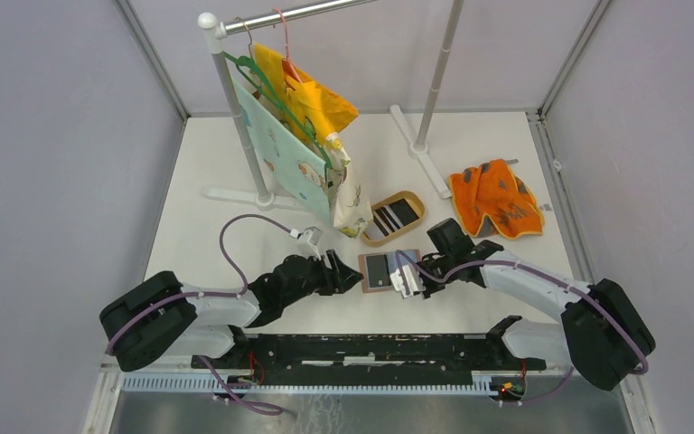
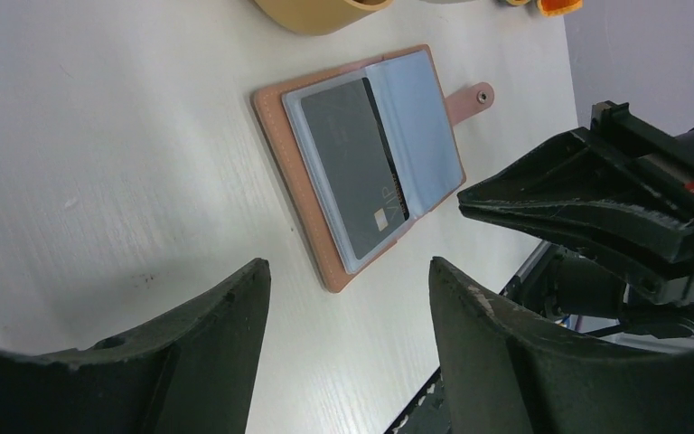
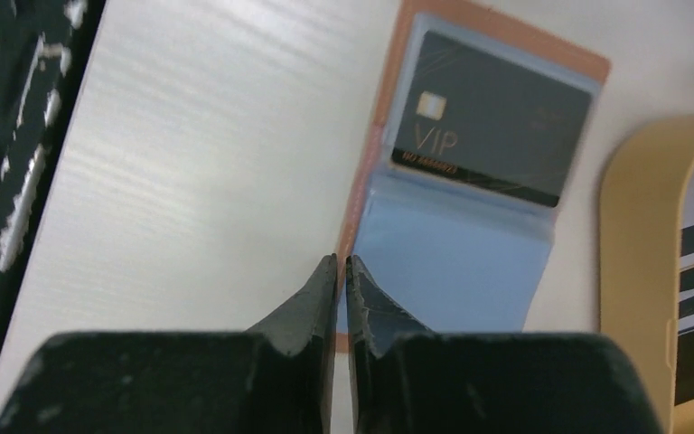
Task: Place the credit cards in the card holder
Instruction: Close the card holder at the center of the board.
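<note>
Tan dish (image 1: 420, 212) just behind card holder (image 1: 362, 271)

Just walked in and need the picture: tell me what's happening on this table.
The holder lies open between two grippers. One dark card sits in a pocket; more cards lie in the tan dish. The left gripper hovers open and empty beside the holder. The right gripper, shut, has its tips at the holder's edge.

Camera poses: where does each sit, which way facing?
Top external: above, behind the left arm and right arm, both in view, looking down on the table.
Left wrist: faces the open card holder past the left gripper's spread fingers; right gripper at right.
Right wrist: looks past its shut fingers at the card holder and dish.
Shared: card holder, all three.
</note>
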{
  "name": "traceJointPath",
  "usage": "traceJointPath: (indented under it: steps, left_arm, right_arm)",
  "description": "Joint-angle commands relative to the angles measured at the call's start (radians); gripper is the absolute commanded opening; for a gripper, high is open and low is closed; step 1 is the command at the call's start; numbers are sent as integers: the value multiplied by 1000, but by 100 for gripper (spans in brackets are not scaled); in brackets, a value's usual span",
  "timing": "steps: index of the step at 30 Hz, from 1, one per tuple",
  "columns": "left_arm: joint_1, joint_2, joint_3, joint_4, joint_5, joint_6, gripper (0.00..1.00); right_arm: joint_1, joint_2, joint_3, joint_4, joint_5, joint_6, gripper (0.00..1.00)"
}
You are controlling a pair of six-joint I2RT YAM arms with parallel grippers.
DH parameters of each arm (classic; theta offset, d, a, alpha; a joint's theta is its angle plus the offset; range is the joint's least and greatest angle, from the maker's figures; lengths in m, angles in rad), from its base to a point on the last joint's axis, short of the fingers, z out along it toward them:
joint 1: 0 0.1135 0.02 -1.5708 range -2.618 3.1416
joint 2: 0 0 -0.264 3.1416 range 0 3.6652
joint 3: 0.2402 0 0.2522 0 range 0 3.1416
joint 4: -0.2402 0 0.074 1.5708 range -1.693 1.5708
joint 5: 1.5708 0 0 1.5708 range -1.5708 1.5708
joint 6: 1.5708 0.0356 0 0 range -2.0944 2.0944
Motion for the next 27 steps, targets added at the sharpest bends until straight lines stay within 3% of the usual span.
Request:
traceJointPath:
  steps: [1,4,8,22,27]
  left_arm:
    - [-14,16,-11,70,-45,-89,72]
    - [-18,36,-11,71,-69,-114,74]
    - [-21,83,-11,93,-83,-135,76]
    - [-21,366,23,339,-13,-230,76]
    - [-20,503,20,559,35,-265,75]
  right_arm:
    - [-3,-10,27,229,-142,381,15]
    - [4,46,68,332,4,580,16]
    - [3,91,95,318,146,608,18]
    - [2,256,125,236,147,622,17]
    - [2,313,146,185,141,610,16]
